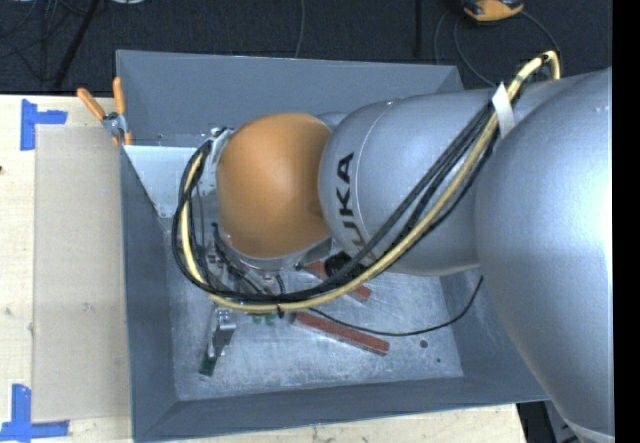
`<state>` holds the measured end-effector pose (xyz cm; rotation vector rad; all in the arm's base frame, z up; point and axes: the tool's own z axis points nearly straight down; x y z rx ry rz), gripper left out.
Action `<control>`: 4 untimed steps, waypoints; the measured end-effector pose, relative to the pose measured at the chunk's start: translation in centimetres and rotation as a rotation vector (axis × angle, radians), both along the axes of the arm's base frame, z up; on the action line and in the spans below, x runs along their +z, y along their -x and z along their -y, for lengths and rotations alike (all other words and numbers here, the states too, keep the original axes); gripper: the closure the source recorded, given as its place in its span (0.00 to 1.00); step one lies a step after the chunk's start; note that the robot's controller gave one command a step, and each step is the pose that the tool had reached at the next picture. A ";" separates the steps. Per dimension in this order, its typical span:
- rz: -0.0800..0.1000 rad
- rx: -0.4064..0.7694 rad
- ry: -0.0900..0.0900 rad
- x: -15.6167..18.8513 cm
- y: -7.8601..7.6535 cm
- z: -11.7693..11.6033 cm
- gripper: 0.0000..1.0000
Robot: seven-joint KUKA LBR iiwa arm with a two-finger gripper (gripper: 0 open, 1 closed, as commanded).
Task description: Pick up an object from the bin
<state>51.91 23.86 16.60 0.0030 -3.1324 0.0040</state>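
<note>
Descent is judged the step in hand: the pincer (222,323) is seen low in the bin (300,81), just below the orange cover (265,181); whether it is open or closed cannot be told. Red-brown strips (345,333) lie below-right of that cover; alignment over one is needed next.

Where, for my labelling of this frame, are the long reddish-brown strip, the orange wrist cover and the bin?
long reddish-brown strip (342,333): camera view, middle of its length.
orange wrist cover (268,183): camera view, centre of its dome.
bin (290,83): camera view, its far wall.
</note>
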 end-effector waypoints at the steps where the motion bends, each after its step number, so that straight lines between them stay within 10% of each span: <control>1: 0.007 -0.004 -0.002 0.4 -0.2 0.1 0.00; 3: -0.008 0.393 0.000 -9.5 -0.4 -0.4 0.00; 4: 0.011 0.390 -0.006 -8.0 -0.4 -0.3 0.00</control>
